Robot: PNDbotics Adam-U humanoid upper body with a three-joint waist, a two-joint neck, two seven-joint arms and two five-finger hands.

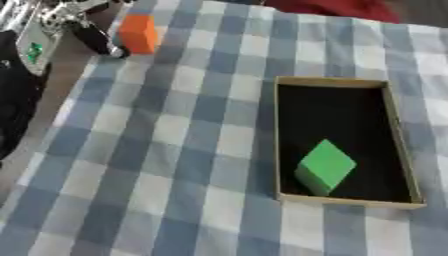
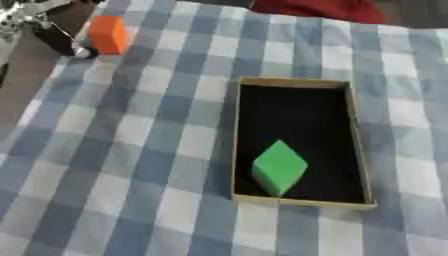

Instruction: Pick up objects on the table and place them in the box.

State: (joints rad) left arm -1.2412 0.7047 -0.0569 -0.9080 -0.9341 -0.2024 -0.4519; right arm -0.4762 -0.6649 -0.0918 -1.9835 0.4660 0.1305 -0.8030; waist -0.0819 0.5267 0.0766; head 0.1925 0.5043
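Nearest the camera, checked blue-and-white cloth (image 1: 157, 200) covers the table, with broad bare room left of the box. That box (image 1: 398, 150), a shallow tan tray with a black floor, runs its long axis away from the viewer. Inside, toward its near end, a green block (image 1: 325, 165) sits turned corner-on, like a diamond. Far off at the cloth's top left edge stands an orange block (image 1: 138, 33), upright; the left hand (image 1: 92, 37) has a dark finger touching its side, though whether the fingers pinch it I cannot tell.

left hand (image 1: 92, 37) cut off at top-left corner, fingers blurred, red shape (image 1: 332, 9) cropped at top edge
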